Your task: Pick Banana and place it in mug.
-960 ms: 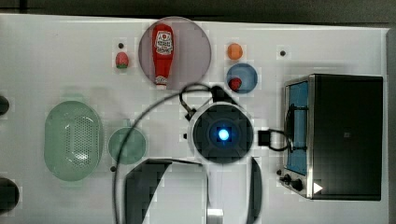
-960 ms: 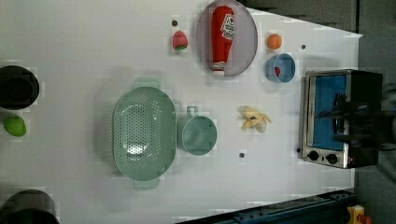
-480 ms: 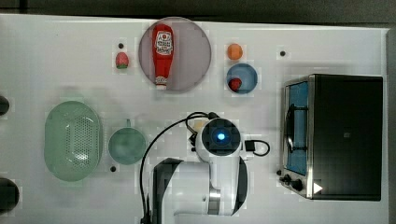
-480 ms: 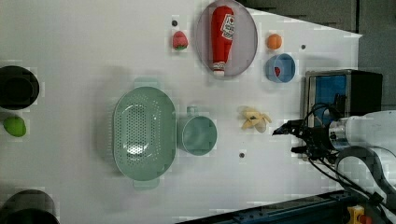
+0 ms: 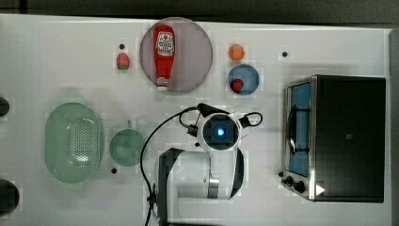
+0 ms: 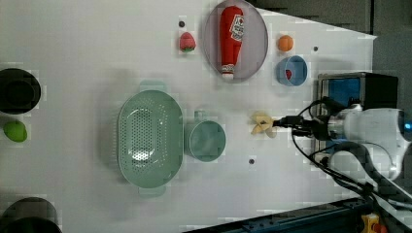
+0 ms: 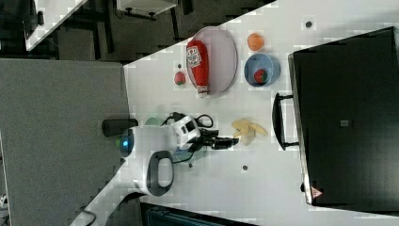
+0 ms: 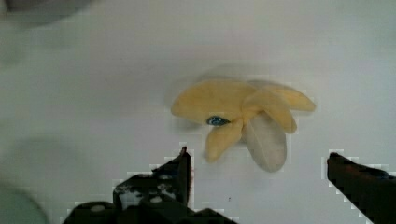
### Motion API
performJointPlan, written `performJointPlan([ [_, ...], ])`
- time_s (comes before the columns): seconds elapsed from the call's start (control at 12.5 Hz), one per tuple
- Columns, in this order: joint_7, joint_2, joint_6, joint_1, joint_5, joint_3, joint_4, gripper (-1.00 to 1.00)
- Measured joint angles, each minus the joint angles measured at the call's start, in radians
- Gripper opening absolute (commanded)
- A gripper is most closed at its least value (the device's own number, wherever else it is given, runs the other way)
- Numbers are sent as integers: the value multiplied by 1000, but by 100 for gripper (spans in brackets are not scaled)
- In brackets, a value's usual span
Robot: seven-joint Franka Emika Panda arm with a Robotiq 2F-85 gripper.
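1. the arm swung in from the toaster oven side of the left view, toward nine o'clock.
2. its gripper [image 6: 286, 127] reached out and came down just beside the banana [image 6: 262, 124], at the banana's three o'clock.

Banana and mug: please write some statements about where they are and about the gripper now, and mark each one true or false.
1. The banana lies on the white table, outside the mug. True.
2. The gripper is shut on the banana. False: its fingers stand wide open and the banana lies free between and ahead of them.
3. The mug stands right beside the green colander. True.
4. The ketchup bottle stands upright in the blue bowl. False: it lies flat on the round plate.
5. The mug already holds fruit. False: it looks empty.
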Motion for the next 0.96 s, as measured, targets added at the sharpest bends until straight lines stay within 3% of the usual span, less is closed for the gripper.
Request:
performJointPlan([
  [0.56,-76,240,258,-13,-16,-20,-12,100],
  [0.64,-76,251,259,-17,-7,-22,-12,93],
  [0.96,-76,241,300,-20,15,3,-14,-4],
])
